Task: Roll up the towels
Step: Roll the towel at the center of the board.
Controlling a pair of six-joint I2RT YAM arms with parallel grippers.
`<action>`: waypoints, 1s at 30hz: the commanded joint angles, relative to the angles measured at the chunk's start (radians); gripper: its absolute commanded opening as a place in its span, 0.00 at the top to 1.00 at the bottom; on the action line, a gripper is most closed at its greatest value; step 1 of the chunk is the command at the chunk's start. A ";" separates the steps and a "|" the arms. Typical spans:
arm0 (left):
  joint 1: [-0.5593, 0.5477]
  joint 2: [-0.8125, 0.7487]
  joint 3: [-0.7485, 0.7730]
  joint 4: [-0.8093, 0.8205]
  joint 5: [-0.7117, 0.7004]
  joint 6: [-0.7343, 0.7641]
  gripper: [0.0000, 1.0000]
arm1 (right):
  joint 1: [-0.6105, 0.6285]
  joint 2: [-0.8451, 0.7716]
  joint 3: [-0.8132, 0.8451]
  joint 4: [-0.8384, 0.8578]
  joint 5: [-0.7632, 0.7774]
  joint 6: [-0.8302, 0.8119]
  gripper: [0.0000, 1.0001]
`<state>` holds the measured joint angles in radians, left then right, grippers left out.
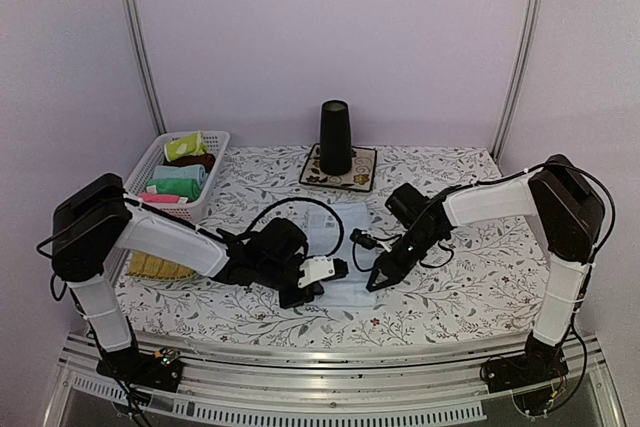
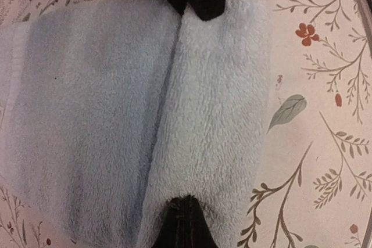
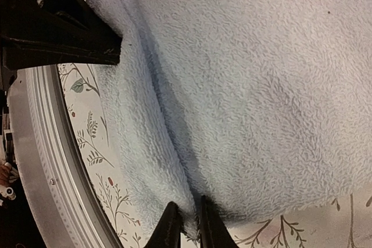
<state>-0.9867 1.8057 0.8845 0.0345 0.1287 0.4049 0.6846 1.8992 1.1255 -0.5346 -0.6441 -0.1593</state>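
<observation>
Operator: Progress on the rolling, where does it stand?
Observer: Early, I'd judge. The blue towel [image 2: 104, 97] lies on the tabletop [image 2: 314, 143] just toward 6 o'clock of centre. Only its 6 o'clock edge is turned over into one soft ridge, and the rest lies flat toward 12
Operator: And the grippers?
Observer: One at each end of that ridge. The left gripper [image 2: 186, 210] is at the towel's 8 o'clock corner, fingers together and clamped on the fold. The right gripper [image 3: 190, 210] is at 4 o'clock, fingers a sliver apart with the cloth edge loose between them, so I read it as letting go
Operator: The other towel?
Observer: The yellow-green towel [image 1: 187, 145] sits in the white basket [image 1: 212, 187] at 10 o'clock, among other cloths [image 1: 180, 187]. Whether it is rolled I cannot tell
Operator: So what is left?
Observer: Nearly all of it, by my reckoning. The blue one needs its ridge carried over toward 12 until no flat cloth remains, and the yellow-green one has not been laid out
</observation>
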 commanded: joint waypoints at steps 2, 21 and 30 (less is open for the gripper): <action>0.018 0.022 0.027 -0.040 0.043 -0.024 1.00 | -0.014 -0.039 0.005 0.001 0.073 -0.011 0.63; 0.083 0.126 0.139 -0.161 0.226 -0.073 1.00 | 0.333 -0.520 -0.384 0.415 0.729 -0.316 0.33; 0.103 0.147 0.168 -0.194 0.298 -0.097 1.00 | 0.465 -0.405 -0.456 0.560 0.904 -0.416 0.40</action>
<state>-0.8970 1.9171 1.0412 -0.0975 0.3889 0.3241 1.1160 1.4368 0.6846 -0.0856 0.1425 -0.5102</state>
